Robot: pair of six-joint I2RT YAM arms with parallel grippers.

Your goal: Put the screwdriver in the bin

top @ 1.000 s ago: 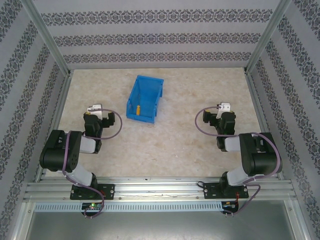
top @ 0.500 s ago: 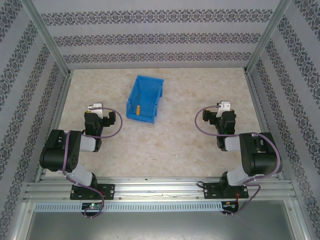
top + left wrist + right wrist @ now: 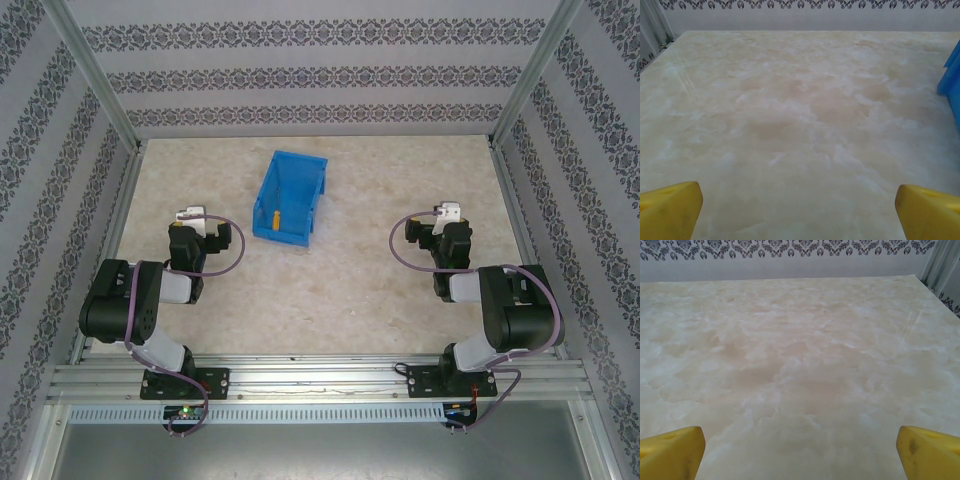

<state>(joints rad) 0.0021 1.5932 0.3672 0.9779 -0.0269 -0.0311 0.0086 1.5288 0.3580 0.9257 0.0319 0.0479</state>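
In the top view, we saw the left arm [image 3: 135, 300] folded back near its base at the left side of the table [image 3: 350, 290]. The left gripper [image 3: 190, 215] was held low over the marbled surface, facing away from the bases. Through the left wrist camera its yellow fingers [image 3: 670, 210] stood wide apart, so the jaws were spread, with bare tabletop between them. A sliver of the bin [image 3: 952, 75] showed at the right edge of that view.

To the right of the left gripper and a little farther back, the blue bin sat on the table, well apart from both grippers. The screwdriver [image 3: 272, 215] lay inside it, toward the near left corner. We saw its orange-yellow handle, but the shaft was too small to make out.

Farther right, past an open stretch of table, the right gripper [image 3: 447, 212] hovered low, mirroring the left. In the right wrist view its yellow fingers [image 3: 927, 450] were also spread wide over bare tabletop. The right arm [image 3: 510, 310] was folded back at the right side.
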